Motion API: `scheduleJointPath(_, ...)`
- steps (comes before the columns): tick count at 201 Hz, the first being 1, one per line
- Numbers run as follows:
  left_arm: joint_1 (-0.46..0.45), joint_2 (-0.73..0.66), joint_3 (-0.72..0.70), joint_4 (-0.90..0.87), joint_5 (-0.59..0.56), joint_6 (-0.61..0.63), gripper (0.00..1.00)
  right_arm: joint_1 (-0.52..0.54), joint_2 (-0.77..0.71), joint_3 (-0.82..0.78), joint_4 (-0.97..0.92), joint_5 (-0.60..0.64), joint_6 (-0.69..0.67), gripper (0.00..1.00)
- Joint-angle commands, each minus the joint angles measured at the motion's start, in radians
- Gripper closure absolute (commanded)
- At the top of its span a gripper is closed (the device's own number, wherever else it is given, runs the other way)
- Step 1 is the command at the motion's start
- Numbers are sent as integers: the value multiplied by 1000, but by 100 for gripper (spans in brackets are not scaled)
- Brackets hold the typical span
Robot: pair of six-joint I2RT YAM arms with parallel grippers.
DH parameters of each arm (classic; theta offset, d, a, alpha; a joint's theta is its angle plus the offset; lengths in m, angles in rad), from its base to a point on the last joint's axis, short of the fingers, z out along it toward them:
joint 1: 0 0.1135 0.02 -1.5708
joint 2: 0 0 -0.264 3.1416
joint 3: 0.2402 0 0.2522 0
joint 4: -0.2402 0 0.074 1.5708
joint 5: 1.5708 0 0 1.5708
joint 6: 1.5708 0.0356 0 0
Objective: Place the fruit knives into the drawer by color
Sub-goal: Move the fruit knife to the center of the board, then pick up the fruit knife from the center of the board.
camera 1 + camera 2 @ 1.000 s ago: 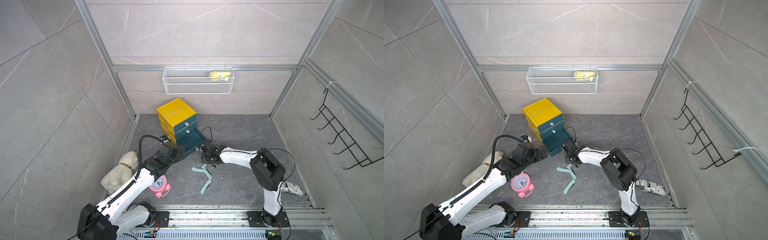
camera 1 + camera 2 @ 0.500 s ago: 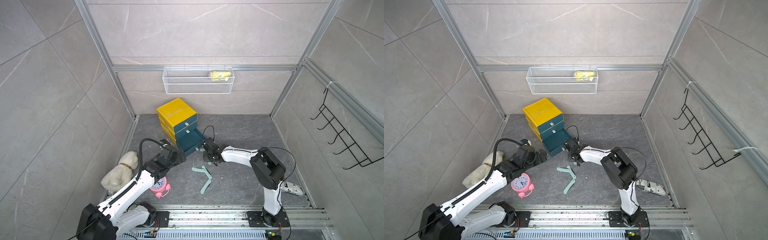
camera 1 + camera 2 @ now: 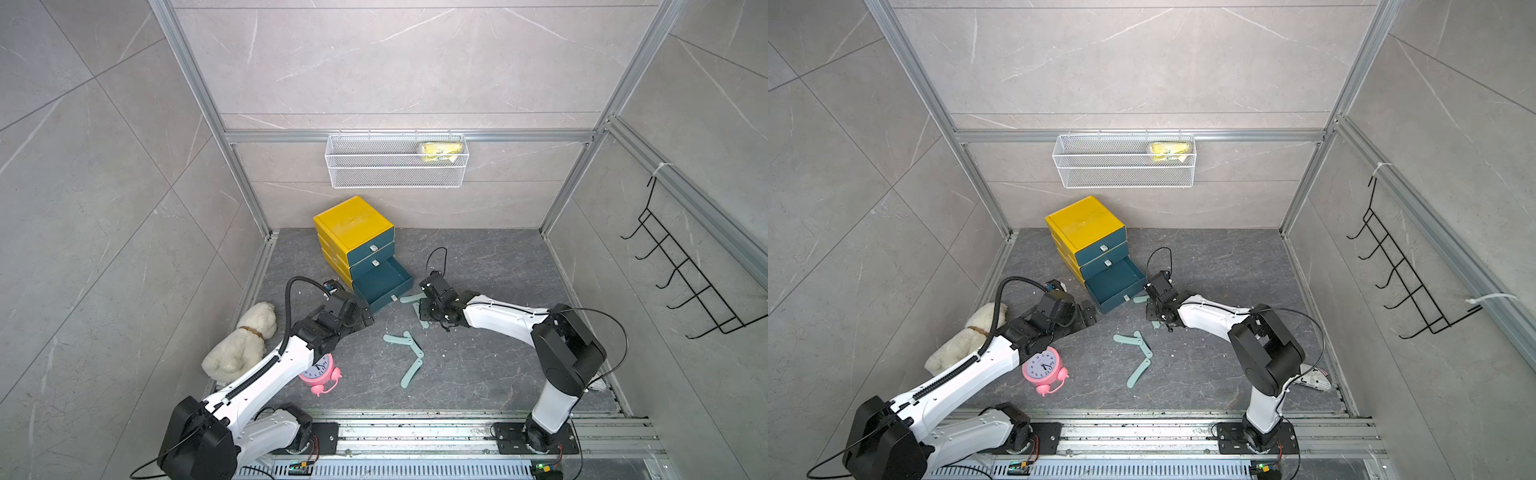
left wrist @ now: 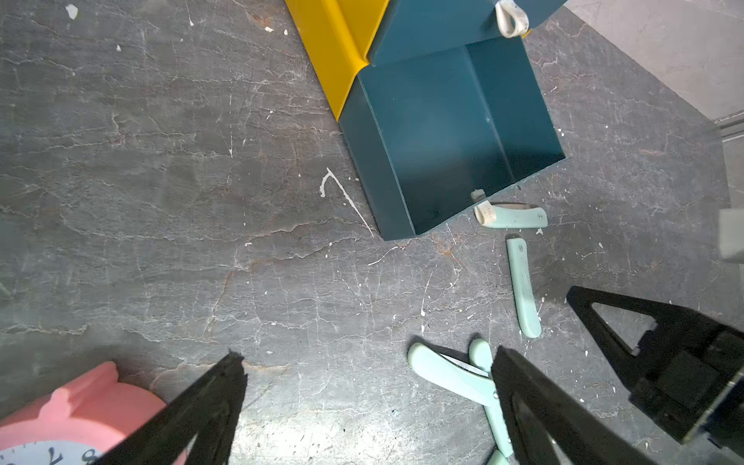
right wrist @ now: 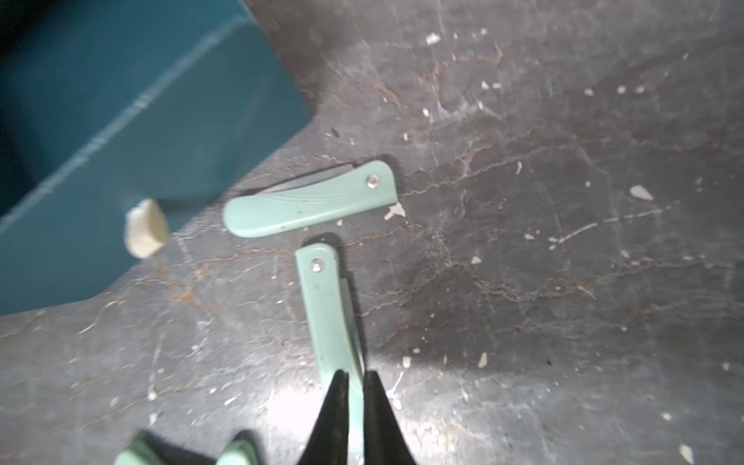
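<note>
A yellow cabinet [image 3: 353, 216] stands at the back, its bottom teal drawer [image 3: 380, 282] pulled out and empty. Several mint-green fruit knives lie on the grey floor. One folded knife [image 5: 310, 199] rests against the drawer front. A second [image 5: 328, 306] lies beside it, and my right gripper [image 5: 354, 382] is nearly shut but empty; in a top view the right gripper [image 3: 426, 312] sits low over it. Three folded knives [image 3: 401, 340] [image 3: 411, 372] lie nearer the front. My left gripper [image 4: 367, 354] is open and holds nothing, left of the drawer in a top view [image 3: 357, 316].
A pink alarm clock [image 3: 320, 372] stands under my left arm, with a white plush dog [image 3: 243, 345] by the left wall. A wire basket [image 3: 395, 166] and a black hook rack [image 3: 685, 282] hang on the walls. A white printed pouch-like thing lies to the right of the right arm.
My right gripper's jaws have narrowed and shifted slightly away from the drawer. My left gripper has come down a little, still open.
</note>
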Motion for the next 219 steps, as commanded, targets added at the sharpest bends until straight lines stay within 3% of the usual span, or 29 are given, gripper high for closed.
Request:
scheduleJointPath(1, -6, 7, 6, 18, 4, 16, 1, 2, -26, 63, -46, -42, -35, 79)
scheduleJointPath(24, -5, 4, 5, 9, 6, 14, 1, -1, 5, 101, -83, -72, -42, 54)
scheduleJointPath(42, -5, -2, 5, -2, 7, 14, 1, -20, 52, 138, -142, -144, -60, 47)
scheduleJointPath(85, -6, -5, 1, -11, 11, 12, 1, -29, 113, 173, -256, -202, -148, 44)
scheduleJointPath(219, -4, 28, -28, 36, 38, 11, 1, 3, 233, 255, -376, -93, -219, 52)
